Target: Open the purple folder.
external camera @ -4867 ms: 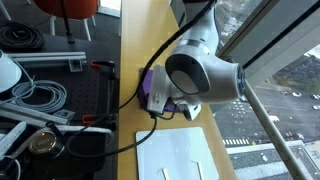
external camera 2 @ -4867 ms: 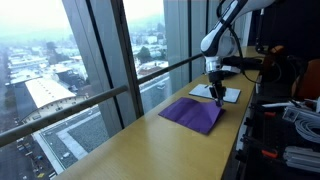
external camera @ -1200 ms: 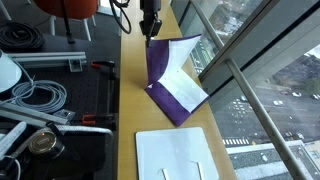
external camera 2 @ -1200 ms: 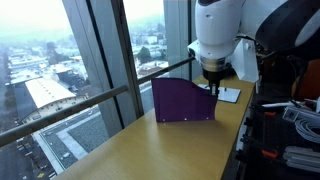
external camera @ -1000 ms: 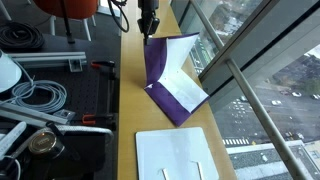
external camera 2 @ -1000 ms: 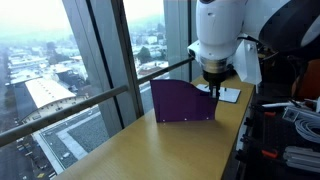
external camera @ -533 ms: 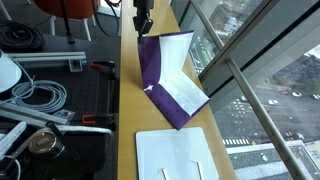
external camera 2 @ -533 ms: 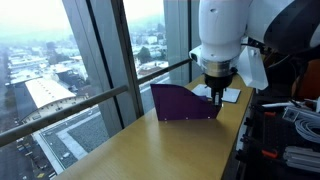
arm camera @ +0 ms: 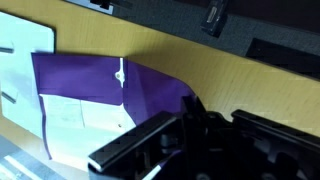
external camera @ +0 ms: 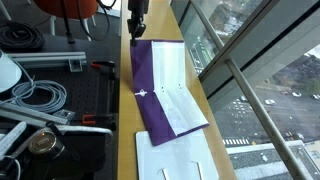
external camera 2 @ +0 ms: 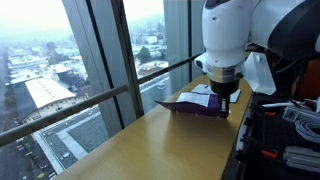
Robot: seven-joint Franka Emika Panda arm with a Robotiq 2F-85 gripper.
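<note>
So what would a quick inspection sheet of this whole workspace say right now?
Surface: long wooden counter running along the window.
Job's things: purple folder lying spread open, white sheets showing on both halves.
Clutter: white flat sheet just past one end of the folder; red-handled tool on the black board.
Grippers: gripper at the folder's far end; it is shut.
Cables: white coiled cable and black cables on the black board.
Surroundings: tall windows overlooking a town.
</note>
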